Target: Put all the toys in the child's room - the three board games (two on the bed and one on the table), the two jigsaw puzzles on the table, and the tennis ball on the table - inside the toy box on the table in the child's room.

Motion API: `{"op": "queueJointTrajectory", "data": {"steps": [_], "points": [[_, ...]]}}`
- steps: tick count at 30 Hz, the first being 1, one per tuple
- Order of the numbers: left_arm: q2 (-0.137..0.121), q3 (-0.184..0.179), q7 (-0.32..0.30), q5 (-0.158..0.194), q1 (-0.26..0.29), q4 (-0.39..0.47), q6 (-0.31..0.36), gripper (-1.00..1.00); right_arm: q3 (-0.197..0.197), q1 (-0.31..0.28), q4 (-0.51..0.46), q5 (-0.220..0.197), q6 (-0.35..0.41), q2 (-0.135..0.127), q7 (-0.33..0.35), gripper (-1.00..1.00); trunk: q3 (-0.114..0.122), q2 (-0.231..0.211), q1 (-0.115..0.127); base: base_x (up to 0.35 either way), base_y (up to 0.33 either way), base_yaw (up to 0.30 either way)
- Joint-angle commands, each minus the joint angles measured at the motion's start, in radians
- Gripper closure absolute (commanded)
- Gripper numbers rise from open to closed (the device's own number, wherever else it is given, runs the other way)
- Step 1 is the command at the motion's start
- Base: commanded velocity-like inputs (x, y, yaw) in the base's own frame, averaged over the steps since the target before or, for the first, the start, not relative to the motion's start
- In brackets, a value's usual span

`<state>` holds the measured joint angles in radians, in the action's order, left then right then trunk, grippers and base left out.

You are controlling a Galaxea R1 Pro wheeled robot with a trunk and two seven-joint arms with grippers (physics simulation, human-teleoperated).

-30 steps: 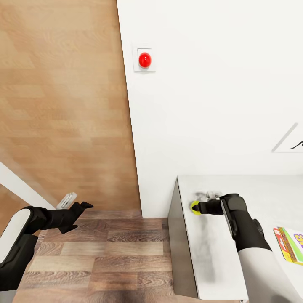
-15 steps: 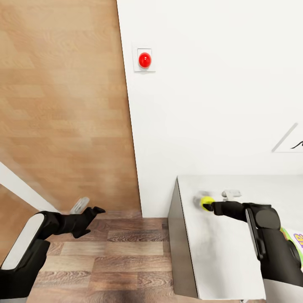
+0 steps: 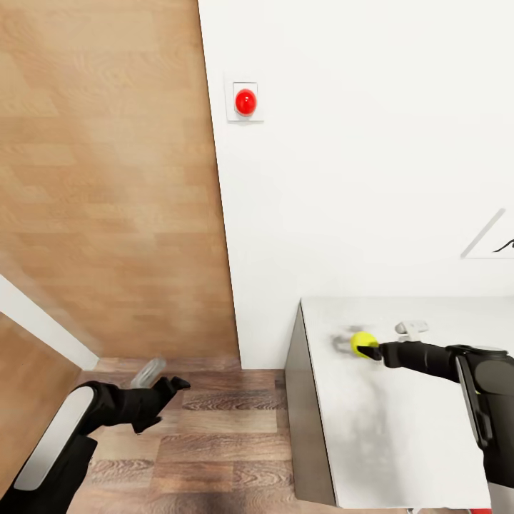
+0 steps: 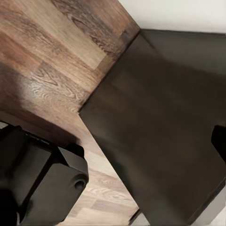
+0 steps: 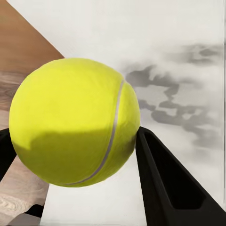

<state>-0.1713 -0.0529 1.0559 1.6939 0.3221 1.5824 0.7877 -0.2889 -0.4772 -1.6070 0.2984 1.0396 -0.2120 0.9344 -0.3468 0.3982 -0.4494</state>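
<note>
Head view, step: tennis ball clamped between the black fingers of the right gripper, above the near-wall end of the table; judged to be the carry stage, ball due for the toy box.
Head view, ball place: over the light grey top, close to the table's left edge and the white wall; lifted or touching the top, cannot tell, though a soft shadow lies beside it.
Head view, left arm: left gripper low over the wood plank floor, well apart from the table, nothing between the fingers; parted or closed, cannot tell.
Head view, surroundings: red wall button high on the wall, brown wooden door to its left.
Head view, containers: no tray to be seen here, so contents unknown.
Left wrist view, content: plank floor, a dark grey panel rising from it; one dark fingertip at the frame edge, too little to judge the jaws.
Right wrist view, grip: ball held tight between the two black fingers, seam plain, table top behind.
Next move, judgement: swing the right arm along the table toward the toy box, keep the squeeze steady, release only once over the tray.
Risk, judgement: round ball, likely to roll off the near edge if let go early.
</note>
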Motion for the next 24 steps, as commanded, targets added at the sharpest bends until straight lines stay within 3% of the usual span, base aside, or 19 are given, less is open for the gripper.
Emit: {"op": "queueJointTrajectory", "data": {"steps": [1,10,19,24], "points": [[0.002,-0.003,0.009,-0.001,-0.005,0.003,0.001,-1.00,-0.005,0.000,-0.002,0.006,0.008,-0.003,0.017,1.00,-0.002,0.002,-0.001,0.000,0.000,0.000],[0.036,-0.011,0.010,-0.034,-0.028,0.008,0.000,-1.00,-0.017,0.002,-0.006,0.005,0.008,-0.015,0.042,1.00,0.002,0.002,-0.001,0.000,0.000,0.000],[0.048,-0.012,0.010,-0.044,-0.036,0.009,-0.001,-1.00,-0.020,0.003,-0.006,0.005,0.008,-0.016,0.047,1.00,0.014,0.002,-0.001,0.000,0.000,0.000],[0.051,-0.013,0.010,-0.067,-0.041,0.010,0.000,-1.00,-0.020,0.003,-0.007,0.005,0.008,-0.017,0.048,1.00,0.022,0.002,-0.001,0.000,0.000,0.000]]}}
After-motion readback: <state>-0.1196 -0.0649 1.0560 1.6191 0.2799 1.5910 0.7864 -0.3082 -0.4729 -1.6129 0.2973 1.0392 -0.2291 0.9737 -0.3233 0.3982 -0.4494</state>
